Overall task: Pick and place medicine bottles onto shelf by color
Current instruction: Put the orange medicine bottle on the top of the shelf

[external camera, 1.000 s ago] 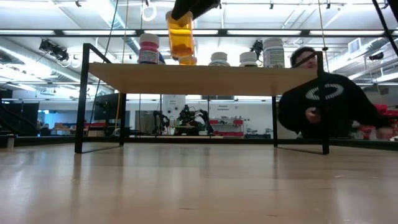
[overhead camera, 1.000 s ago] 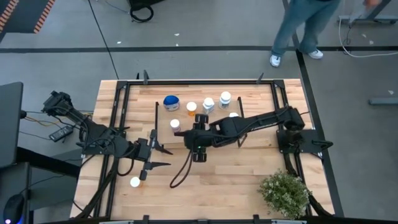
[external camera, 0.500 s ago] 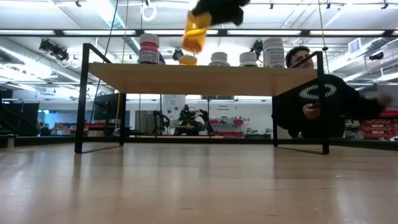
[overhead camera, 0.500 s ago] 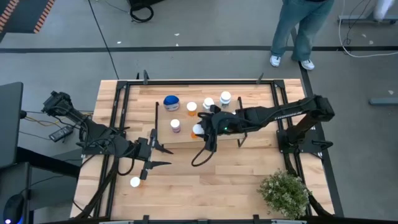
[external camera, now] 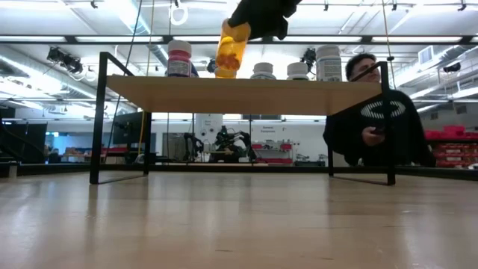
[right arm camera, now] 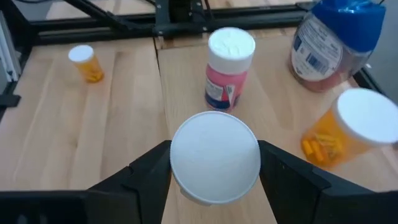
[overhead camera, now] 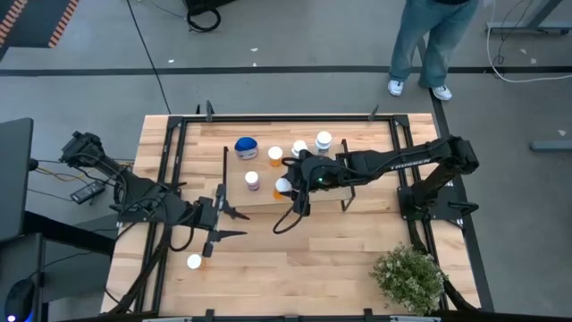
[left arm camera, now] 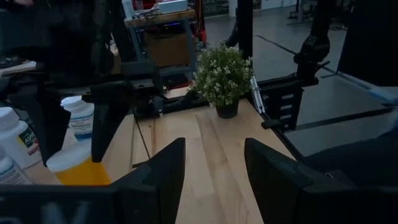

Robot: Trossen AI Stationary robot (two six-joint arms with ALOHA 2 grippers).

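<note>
The shelf (overhead camera: 326, 192) is a light-wood board on black end frames (external camera: 246, 96). On it stand a blue bottle (overhead camera: 246, 148), an orange one (overhead camera: 275, 155), three white ones (overhead camera: 299, 148) (overhead camera: 323, 140) and a purplish one (overhead camera: 253, 181). My right gripper (overhead camera: 290, 182) is over the shelf, shut on an orange, white-capped bottle (external camera: 231, 51). Another small orange bottle (overhead camera: 194, 261) rests on the table near the left arm. My left gripper (overhead camera: 228, 224) is open above the table, left of the shelf. My right gripper pinches the orange bottle at its white cap (right arm camera: 214, 155), one finger (right arm camera: 146, 174) on each side, coming from above at a slant. The bottle hangs tilted below the fingers, just over the shelf board. Whether its bottom touches the board, I cannot tell.
A green plant (overhead camera: 409, 277) stands at the table's near right corner. Bare shelf board lies right of the held bottle (overhead camera: 282, 187). A person (overhead camera: 429, 40) stands beyond the far edge, behind the shelf.
My right gripper has carried the orange bottle a little toward the far edge, above the shelf. The bottle has tipped from upright to tilted and has then come down a little toward the board.
</note>
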